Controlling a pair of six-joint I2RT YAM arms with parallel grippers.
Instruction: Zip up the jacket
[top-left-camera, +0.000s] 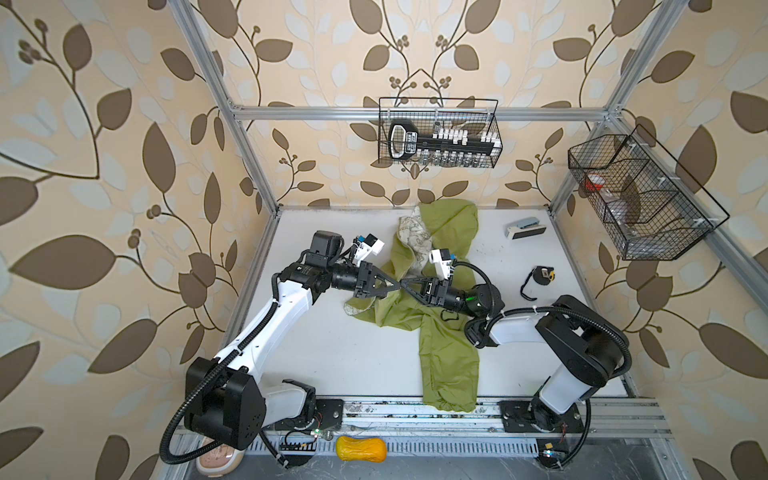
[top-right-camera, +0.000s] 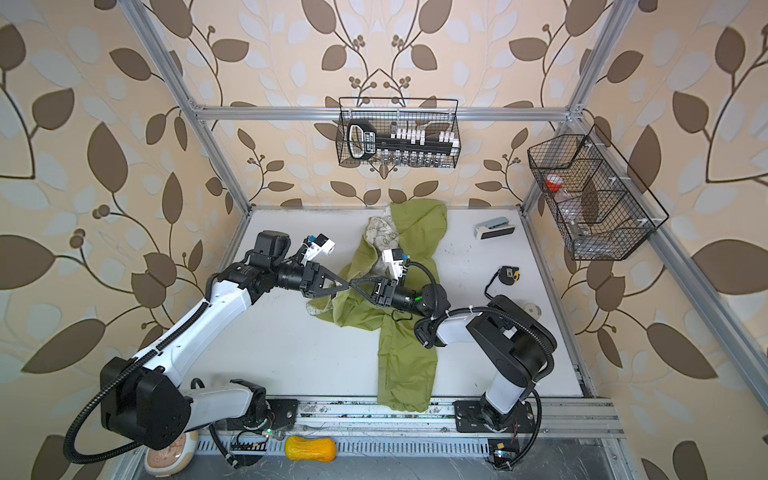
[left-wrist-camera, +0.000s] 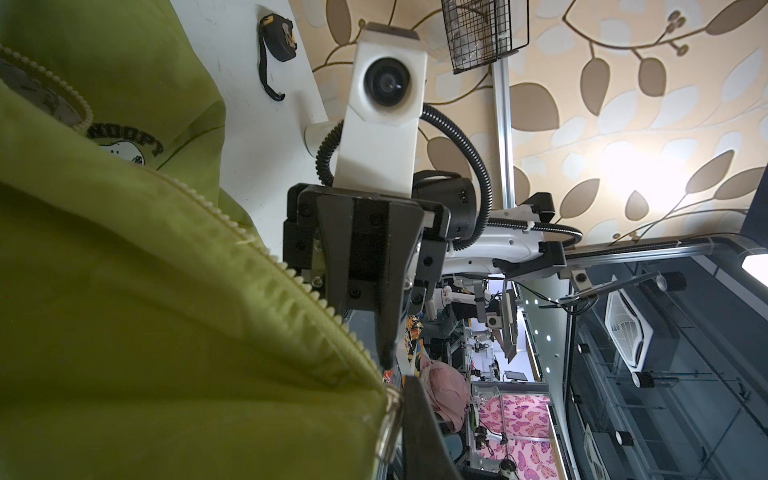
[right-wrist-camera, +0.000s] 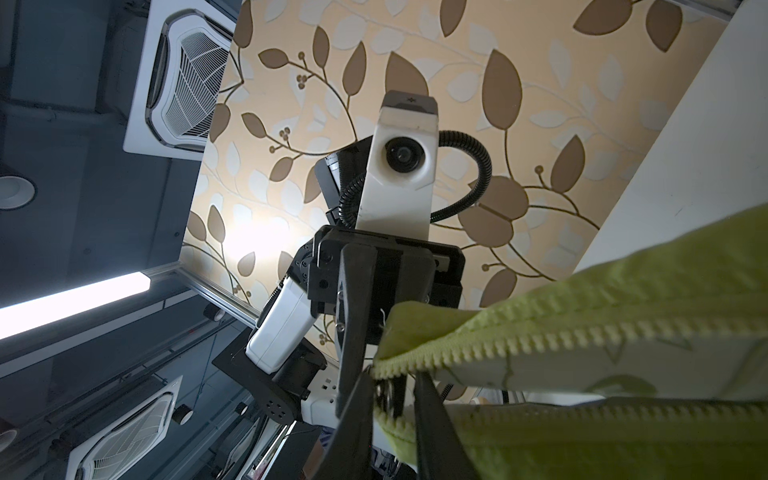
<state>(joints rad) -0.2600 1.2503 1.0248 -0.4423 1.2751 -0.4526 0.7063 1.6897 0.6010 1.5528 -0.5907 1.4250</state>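
The olive-green jacket (top-left-camera: 446, 353) lies crumpled down the middle of the white table (top-left-camera: 332, 353), hood to the back, printed lining showing. Both grippers meet tip to tip above its middle. My left gripper (top-left-camera: 396, 288) is shut on the jacket's (left-wrist-camera: 124, 291) front edge at the metal end of the zipper (left-wrist-camera: 390, 411); only one of its fingers (left-wrist-camera: 415, 419) shows. My right gripper (right-wrist-camera: 392, 386) has its two fingers tight on either side of the zipper slider (right-wrist-camera: 384, 392), where two pale rows of teeth (right-wrist-camera: 540, 332) come together. The zipper is open above the slider.
A black tape measure (top-left-camera: 540, 276) and a white and grey tool (top-left-camera: 525, 229) lie on the table to the right. Wire baskets hang on the back wall (top-left-camera: 440, 133) and the right wall (top-left-camera: 640, 199). An orange squash (top-left-camera: 360, 449) lies beyond the front rail.
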